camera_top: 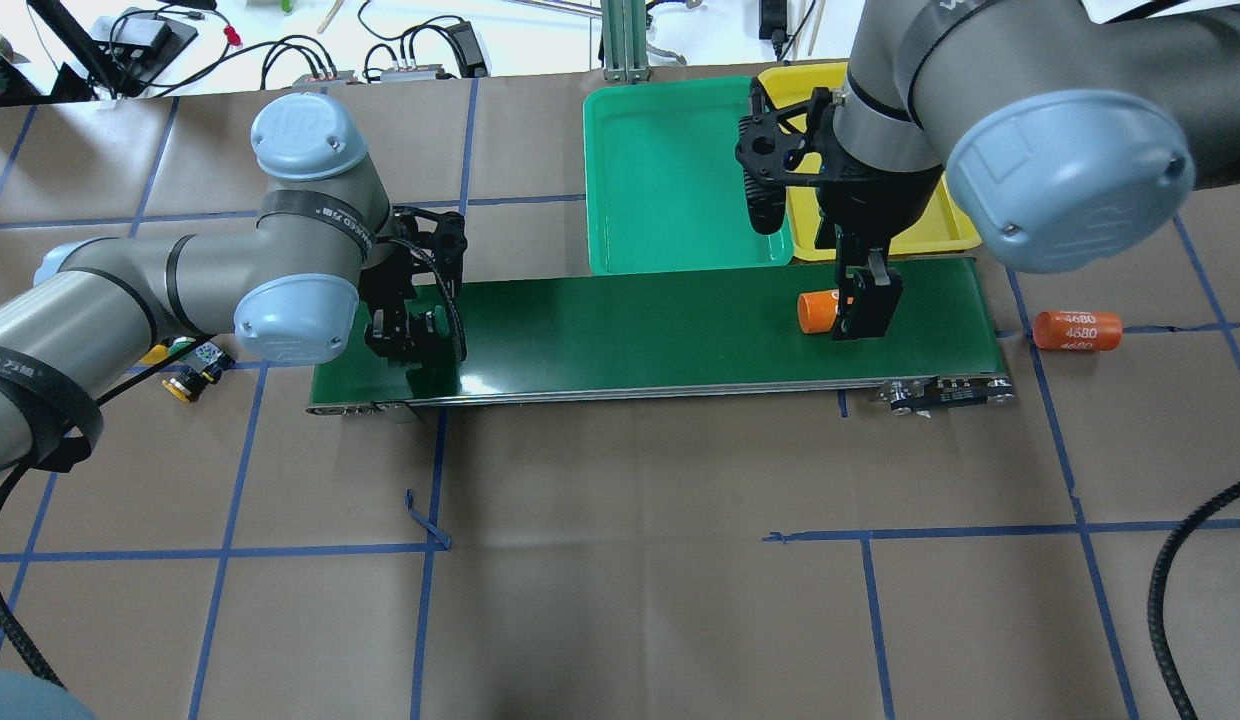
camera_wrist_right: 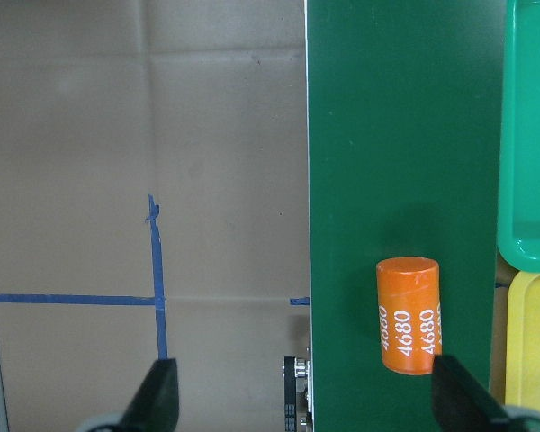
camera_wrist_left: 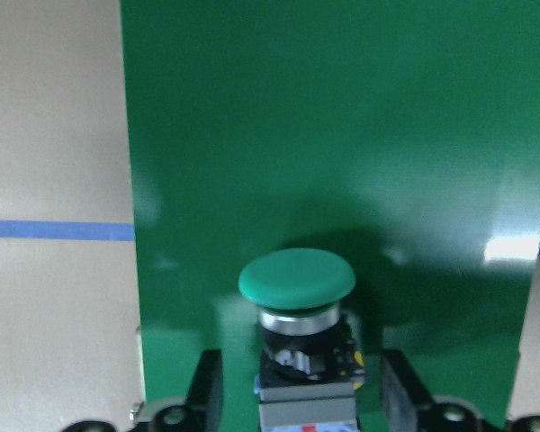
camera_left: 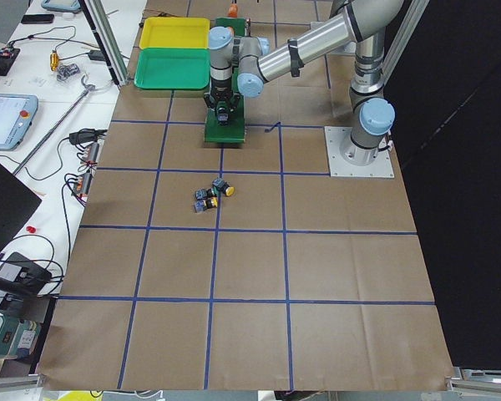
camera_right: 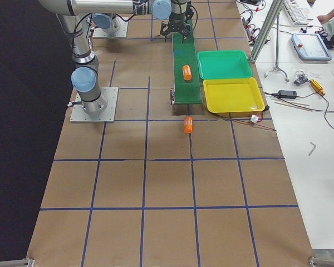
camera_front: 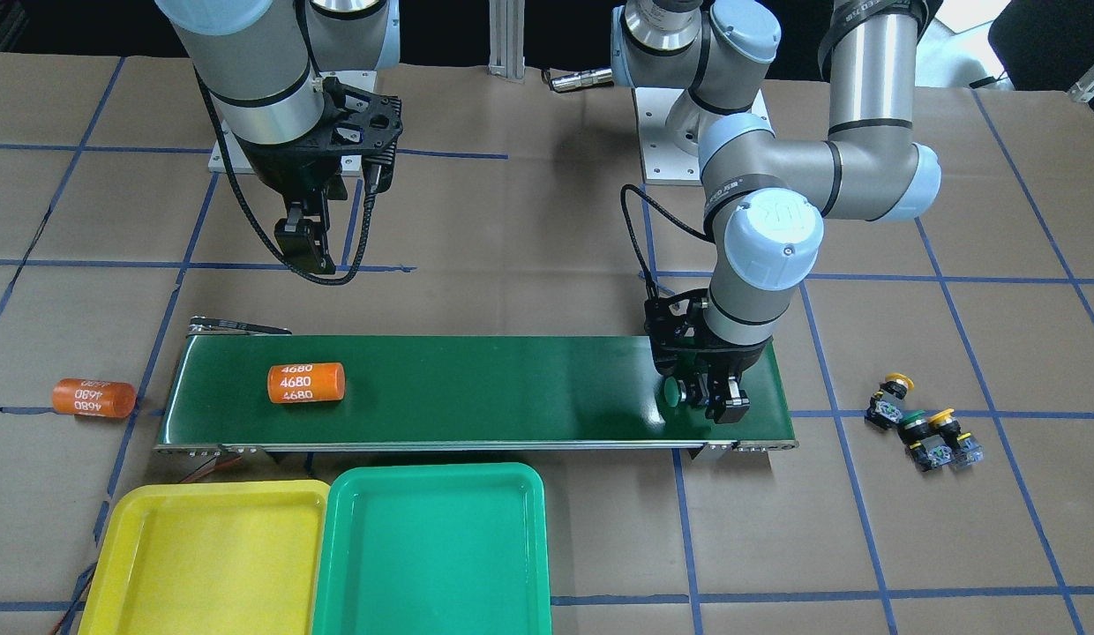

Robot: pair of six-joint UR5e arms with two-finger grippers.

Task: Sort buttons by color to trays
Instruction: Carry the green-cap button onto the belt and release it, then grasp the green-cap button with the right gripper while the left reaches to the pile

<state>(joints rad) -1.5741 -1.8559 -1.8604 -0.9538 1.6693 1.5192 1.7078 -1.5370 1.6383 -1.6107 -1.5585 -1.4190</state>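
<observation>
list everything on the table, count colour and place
belt: 1, dark green, mid-table
green button: 1, between the left fingers, over the belt's end
loose buttons: 3 or 4, yellow and green caps, on paper off that end
cylinders: 2, orange "4680"; one on the belt, one on paper beyond it
yellow tray: 1, empty, beside the belt
green tray: 1, empty, next to it
left gripper: half open, letting go of the green button
right gripper: open, above the belt cylinder
</observation>
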